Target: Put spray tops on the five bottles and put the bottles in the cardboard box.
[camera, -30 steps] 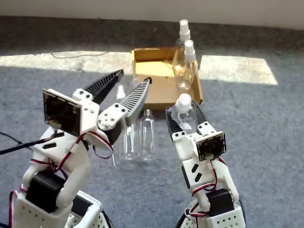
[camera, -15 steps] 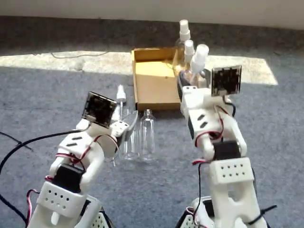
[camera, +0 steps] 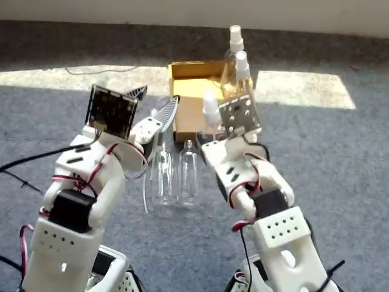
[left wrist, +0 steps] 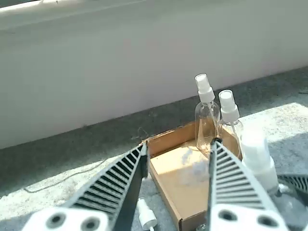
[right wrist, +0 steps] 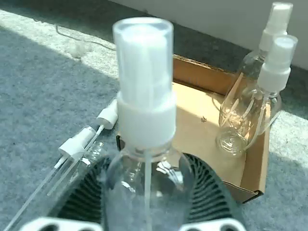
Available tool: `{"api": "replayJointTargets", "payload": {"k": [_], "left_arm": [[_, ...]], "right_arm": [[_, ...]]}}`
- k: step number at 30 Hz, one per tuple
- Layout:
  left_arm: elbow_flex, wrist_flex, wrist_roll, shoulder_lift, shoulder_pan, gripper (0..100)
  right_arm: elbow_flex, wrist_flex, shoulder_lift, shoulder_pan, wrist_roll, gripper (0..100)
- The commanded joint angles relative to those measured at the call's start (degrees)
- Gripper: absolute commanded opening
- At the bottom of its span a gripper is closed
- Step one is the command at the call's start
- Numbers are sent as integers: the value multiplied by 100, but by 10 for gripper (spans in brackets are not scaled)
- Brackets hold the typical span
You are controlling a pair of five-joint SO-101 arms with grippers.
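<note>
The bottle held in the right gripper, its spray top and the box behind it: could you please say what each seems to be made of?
The bottle is probably clear plastic with a glossy finish; the dip tube shows through its wall, though glass cannot be ruled out. The spray top looks like smooth white plastic, slightly translucent. The box is brown cardboard, matt, with raw cut edges.

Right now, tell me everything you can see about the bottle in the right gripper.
The bottle is clear plastic with a rounded body, looks empty, and wears a white spray top whose thin dip tube runs down inside. It stands upright, clamped at the body between the right gripper's black ribbed fingers, held near the cardboard box.
</note>
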Motion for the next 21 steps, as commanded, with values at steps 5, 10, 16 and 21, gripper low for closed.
{"api": "replayJointTargets", "payload": {"k": [5, 10, 16, 21], "left_arm": [[-2387, 1011, 290, 1991, 57, 197], [-2290, 1029, 273, 2246, 752, 197], [-1516, 993, 255, 2246, 910, 197], [-1103, 1011, 255, 2211, 927, 197]], "right_arm": [[2193, -435, -2985, -198, 589, 4], [2879, -409, -3705, -233, 598, 4], [2853, -163, -3741, -224, 563, 4], [2800, -154, -3714, -207, 554, 4]]}}
